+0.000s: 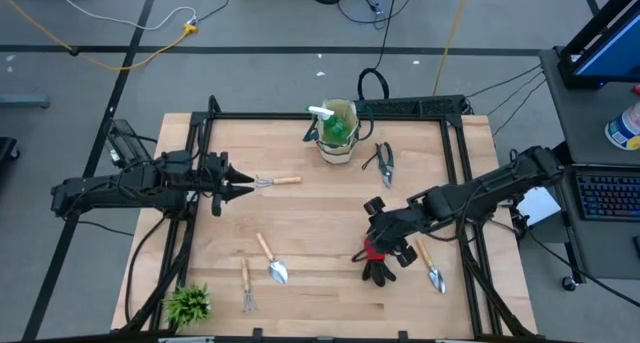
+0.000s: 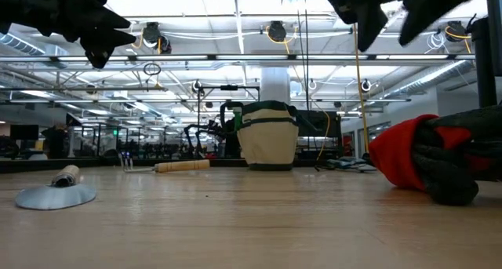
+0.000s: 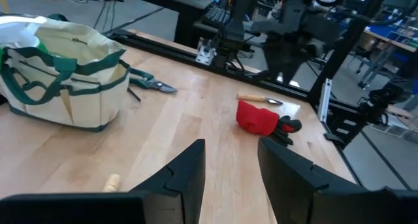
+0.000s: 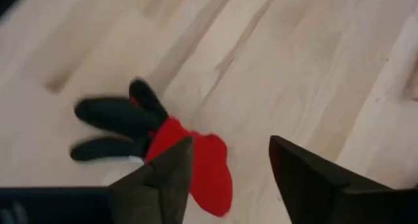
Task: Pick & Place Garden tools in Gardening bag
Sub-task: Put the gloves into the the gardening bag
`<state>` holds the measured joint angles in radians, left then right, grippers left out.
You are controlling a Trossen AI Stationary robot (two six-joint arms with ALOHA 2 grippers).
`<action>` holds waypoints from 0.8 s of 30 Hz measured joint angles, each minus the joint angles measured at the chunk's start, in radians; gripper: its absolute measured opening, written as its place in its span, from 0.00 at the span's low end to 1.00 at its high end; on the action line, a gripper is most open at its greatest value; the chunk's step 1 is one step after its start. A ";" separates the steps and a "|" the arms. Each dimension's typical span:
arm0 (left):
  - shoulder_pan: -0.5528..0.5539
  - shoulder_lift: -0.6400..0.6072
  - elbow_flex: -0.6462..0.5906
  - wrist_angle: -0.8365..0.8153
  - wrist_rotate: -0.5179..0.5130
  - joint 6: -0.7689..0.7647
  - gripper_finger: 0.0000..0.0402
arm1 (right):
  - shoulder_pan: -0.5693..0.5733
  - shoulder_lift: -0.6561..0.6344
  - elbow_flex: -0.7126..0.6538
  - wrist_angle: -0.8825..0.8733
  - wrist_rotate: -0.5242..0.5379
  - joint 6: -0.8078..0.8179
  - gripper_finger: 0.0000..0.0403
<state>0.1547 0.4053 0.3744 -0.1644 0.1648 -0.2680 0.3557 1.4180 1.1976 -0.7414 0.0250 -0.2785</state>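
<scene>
The red-and-black glove [image 1: 378, 265] lies flat on the table at the near right. My right gripper [image 1: 385, 233] hovers open above it; the glove shows below the fingers in the right wrist view [image 4: 166, 142]. My left gripper [image 1: 243, 188] is open and in the air at the table's left, pointing right, just short of a small rake [image 1: 276, 182]. The beige bag [image 1: 338, 135] stands upright at the far middle with the green spray bottle [image 1: 334, 123] inside. Black shears [image 1: 385, 161], two trowels [image 1: 272, 259] [image 1: 431, 266] and a second rake [image 1: 247, 285] lie on the table.
A small spiky green plant [image 1: 188, 303] stands at the near left corner. A black frame rail [image 1: 330, 111] runs round the table's edges. Bare wood lies between the bag and the near trowel. The low view shows both grippers high above the tabletop.
</scene>
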 joint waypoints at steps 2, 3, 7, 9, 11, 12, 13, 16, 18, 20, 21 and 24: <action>0.000 0.000 0.000 -0.003 0.003 0.000 0.36 | 0.000 0.018 0.000 -0.033 0.000 -0.067 0.52; 0.000 0.000 0.000 -0.004 0.002 -0.001 0.36 | 0.000 0.028 0.000 -0.035 0.000 -0.095 0.53; 0.000 0.000 0.000 -0.005 0.002 -0.003 0.36 | 0.000 0.069 0.000 -0.058 0.000 -0.184 0.54; 0.000 0.000 0.000 -0.006 0.002 -0.003 0.36 | 0.000 0.091 0.000 -0.059 0.000 -0.217 0.53; 0.000 0.000 0.000 -0.005 0.002 -0.003 0.36 | 0.000 0.110 0.000 -0.067 0.000 -0.255 0.53; 0.000 0.000 0.000 -0.005 0.002 -0.002 0.36 | 0.000 0.117 0.000 -0.066 0.001 -0.271 0.53; 0.000 0.000 0.000 -0.005 0.002 0.000 0.36 | 0.000 0.120 -0.001 -0.064 0.001 -0.288 0.53; 0.000 0.000 0.000 -0.005 0.002 0.000 0.36 | 0.000 0.118 -0.011 -0.052 0.001 -0.320 0.53; 0.000 0.000 0.000 -0.006 0.002 0.001 0.36 | 0.000 0.119 -0.018 -0.045 0.000 -0.342 0.53; 0.000 0.000 0.000 -0.013 0.002 0.000 0.36 | 0.000 0.120 -0.024 -0.057 0.001 -0.364 0.54; 0.000 0.000 0.000 -0.019 0.002 0.000 0.36 | 0.000 0.119 -0.027 -0.060 0.000 -0.375 0.54; 0.000 0.000 0.000 -0.023 0.002 -0.002 0.36 | 0.006 0.119 -0.040 -0.053 0.000 -0.418 0.54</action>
<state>0.1547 0.4057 0.3744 -0.1876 0.1667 -0.2696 0.3619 1.5372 1.1575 -0.7945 0.0250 -0.6960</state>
